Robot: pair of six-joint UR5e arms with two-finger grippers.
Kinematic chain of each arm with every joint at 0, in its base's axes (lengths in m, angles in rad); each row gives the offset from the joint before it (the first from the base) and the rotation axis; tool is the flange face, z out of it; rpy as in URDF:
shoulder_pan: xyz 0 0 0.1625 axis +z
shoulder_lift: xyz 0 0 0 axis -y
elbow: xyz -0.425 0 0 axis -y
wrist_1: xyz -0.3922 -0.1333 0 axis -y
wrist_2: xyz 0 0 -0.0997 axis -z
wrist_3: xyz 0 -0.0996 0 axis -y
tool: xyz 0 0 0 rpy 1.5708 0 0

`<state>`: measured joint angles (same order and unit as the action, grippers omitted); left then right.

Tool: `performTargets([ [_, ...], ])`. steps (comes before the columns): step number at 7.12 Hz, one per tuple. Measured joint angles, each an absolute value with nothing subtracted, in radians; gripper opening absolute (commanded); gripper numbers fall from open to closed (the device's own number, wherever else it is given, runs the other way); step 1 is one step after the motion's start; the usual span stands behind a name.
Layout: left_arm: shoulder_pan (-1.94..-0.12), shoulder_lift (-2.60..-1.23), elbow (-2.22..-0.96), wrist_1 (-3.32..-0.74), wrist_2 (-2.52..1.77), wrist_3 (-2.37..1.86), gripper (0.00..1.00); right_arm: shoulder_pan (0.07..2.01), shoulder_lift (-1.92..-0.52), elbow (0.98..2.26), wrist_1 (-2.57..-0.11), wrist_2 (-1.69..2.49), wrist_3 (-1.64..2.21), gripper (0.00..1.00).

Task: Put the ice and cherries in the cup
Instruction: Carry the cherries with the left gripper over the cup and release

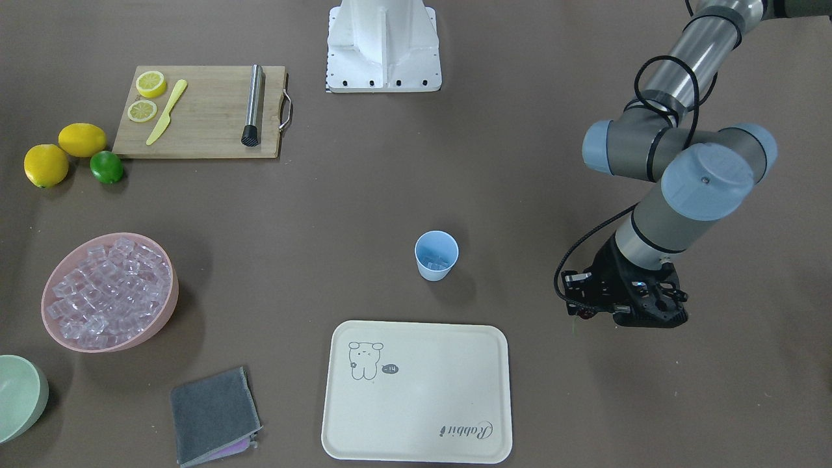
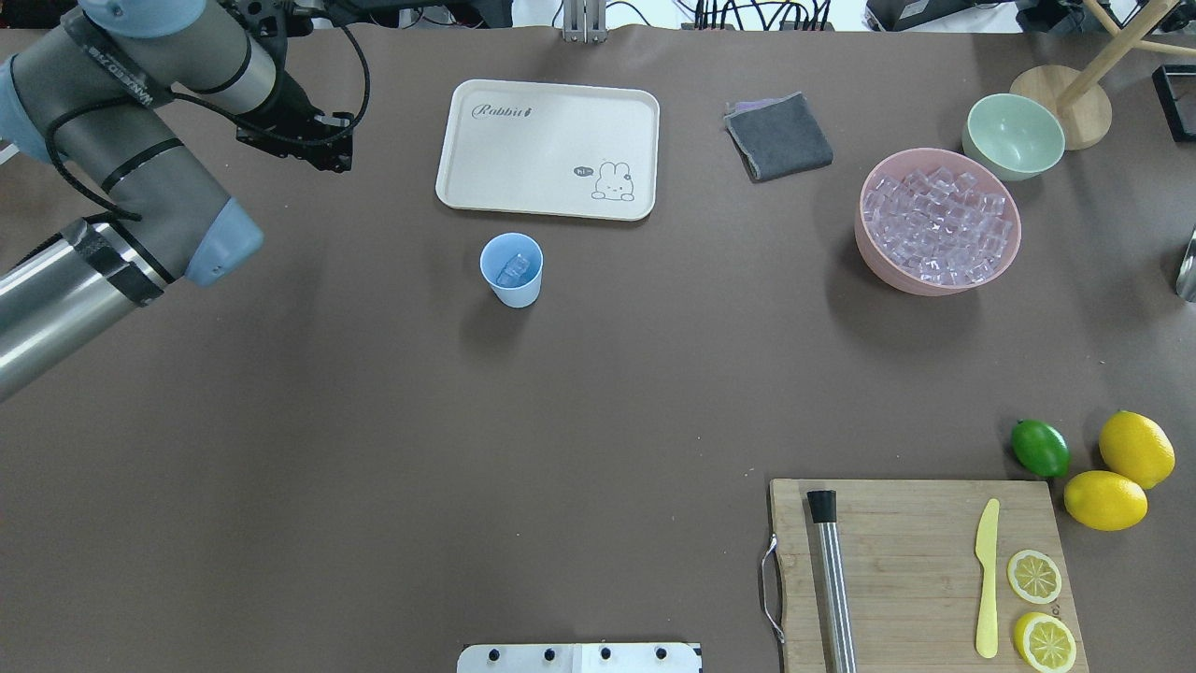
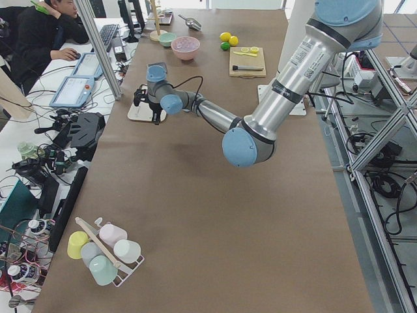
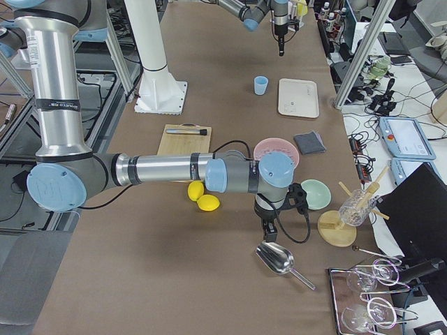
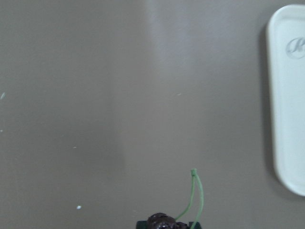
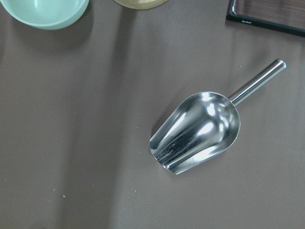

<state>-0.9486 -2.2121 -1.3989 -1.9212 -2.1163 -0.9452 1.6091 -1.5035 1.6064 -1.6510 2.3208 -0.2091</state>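
Observation:
The light blue cup (image 2: 511, 269) stands upright mid-table, near the cream tray, with a few clear ice cubes (image 2: 513, 270) in it; it also shows in the front view (image 1: 437, 255). More ice (image 2: 937, 224) fills the pink bowl (image 2: 874, 257). My left gripper (image 2: 308, 150) hangs above bare table well to the left of the tray and the cup. In the left wrist view the dark cherries (image 5: 164, 222) sit between its jaws, green stems sticking out. My right gripper (image 4: 269, 227) shows only in the right side view, over a metal scoop (image 6: 198, 131); I cannot tell its state.
A cream tray (image 2: 547, 150) lies beyond the cup. A grey cloth (image 2: 778, 136) and a pale green bowl (image 2: 1014, 136) sit near the pink bowl. A cutting board (image 2: 916, 570) holds lemon slices, a yellow knife and a steel muddler. Two lemons and a lime (image 2: 1040, 448) lie beside it.

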Motion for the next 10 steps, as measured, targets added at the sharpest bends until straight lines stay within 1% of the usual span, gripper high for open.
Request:
performTargets([
  [2,-0.826,-2.256,-1.487,-1.893,-2.028,-1.16,0.3,1.608,-1.493,1.606,-1.654,2.322,-0.209,0.99],
  [4,-0.691,-2.289,-1.511,-1.89,-1.902,-1.293,0.3,1.608,-1.489,1.605,-1.655,2.322,-0.209,0.99],
  [5,-0.659,-2.292,-1.515,-1.89,-1.865,-1.318,0.34,1.608,-1.488,1.605,-1.655,2.322,-0.209,0.99],
  [6,-0.646,-2.292,-1.52,-1.891,-1.851,-1.328,0.97,1.608,-1.488,1.605,-1.655,2.322,-0.209,0.99],
  [8,-0.641,-2.289,-1.522,-1.891,-1.845,-1.333,0.98,1.608,-1.489,1.605,-1.655,2.322,-0.209,0.99],
  [10,-0.681,-2.267,-1.55,-1.878,-1.868,-1.323,0.98,1.608,-1.489,1.602,-1.654,2.322,-0.21,0.99],
])
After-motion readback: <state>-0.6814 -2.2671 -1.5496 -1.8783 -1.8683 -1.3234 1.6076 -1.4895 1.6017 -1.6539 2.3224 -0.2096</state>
